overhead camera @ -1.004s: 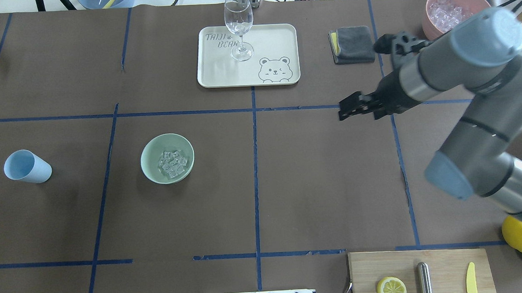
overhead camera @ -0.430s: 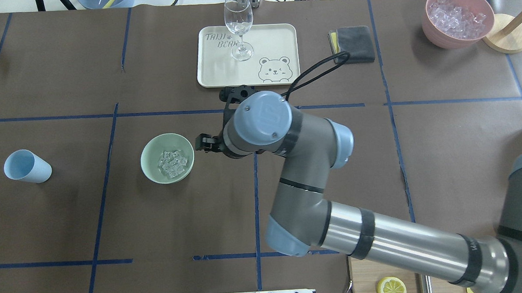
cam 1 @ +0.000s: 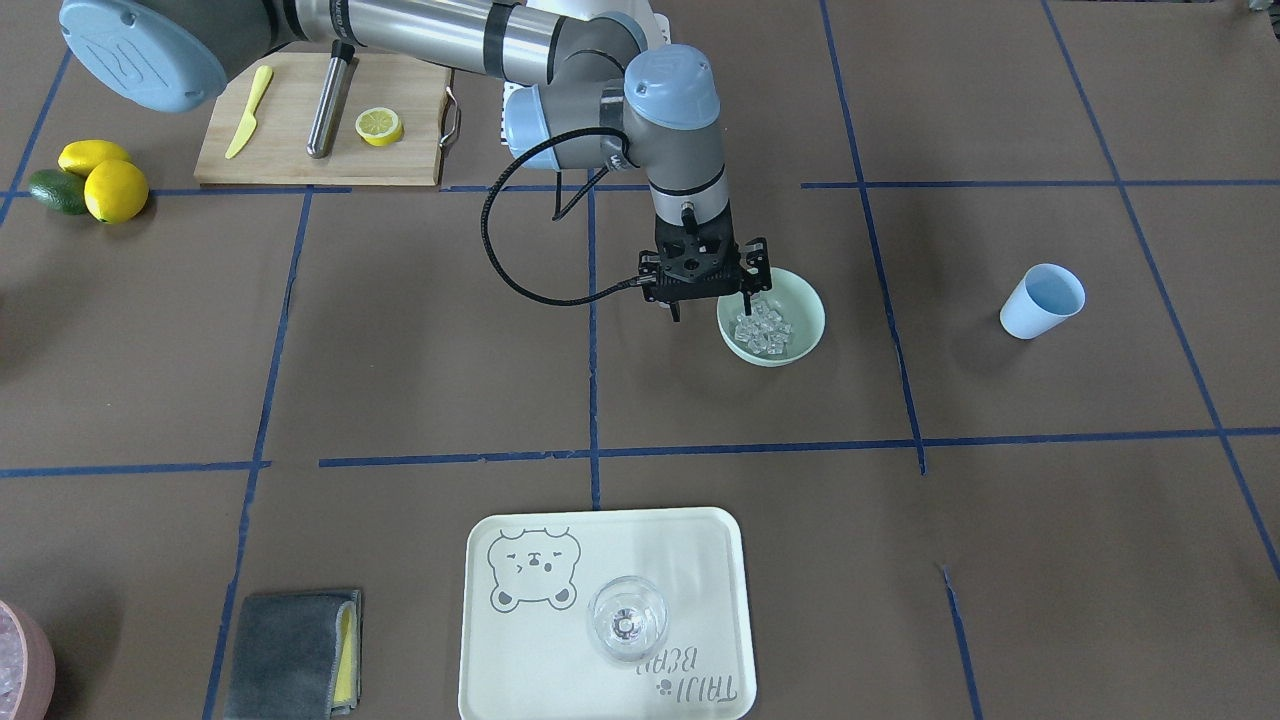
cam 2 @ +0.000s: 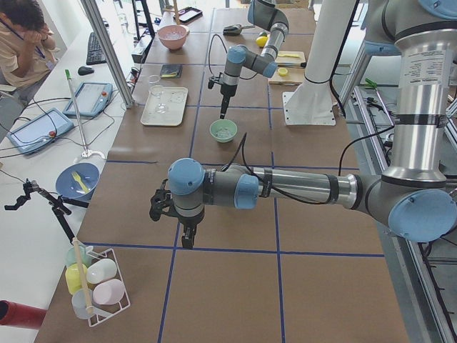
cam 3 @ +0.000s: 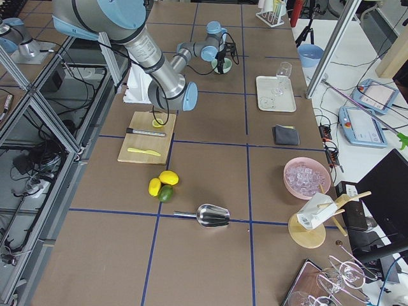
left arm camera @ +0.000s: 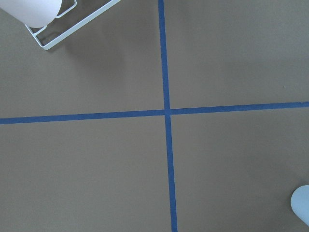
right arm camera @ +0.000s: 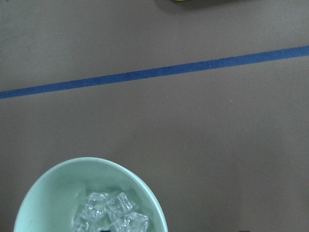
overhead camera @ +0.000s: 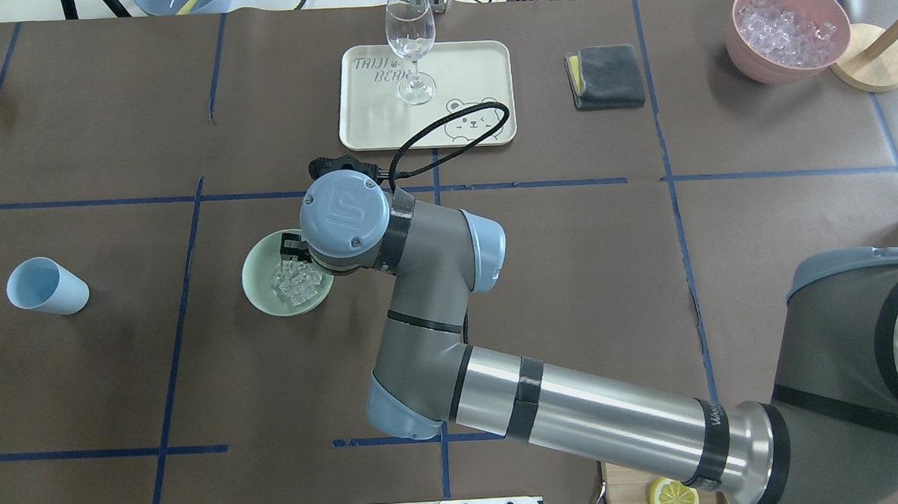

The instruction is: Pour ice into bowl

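Note:
The pale mint-green bowl (overhead camera: 262, 283) stands left of the table's middle and holds the ice (overhead camera: 296, 283), a small heap of clear cubes. Bowl (cam 1: 805, 310) and ice (cam 1: 762, 328) also show in the front view, and in the right wrist view (right arm camera: 53, 193). My right gripper (cam 1: 712, 305) points down, open and empty, at the bowl's edge: one finger inside the rim, the other outside it. In the overhead view its wrist hides most of it. The light blue cup (overhead camera: 45, 286) stands empty at far left. My left gripper (cam 2: 187, 239) shows only in the left side view; it is empty, but I cannot tell whether it is open or closed.
A cream tray (overhead camera: 478, 61) with a wine glass (overhead camera: 410, 45) is at the back, beside a grey cloth (overhead camera: 606, 76) and a pink bowl of ice (overhead camera: 788, 29). A cutting board (cam 1: 290, 150), lemons (cam 1: 100, 180) and a metal scoop (cam 3: 213, 217) lie on my right side.
My right arm has swept from the table's right side across to the left. Its gripper was just right of the bowl and now hangs at the bowl's rim. Bowl, ice and cup stayed put.

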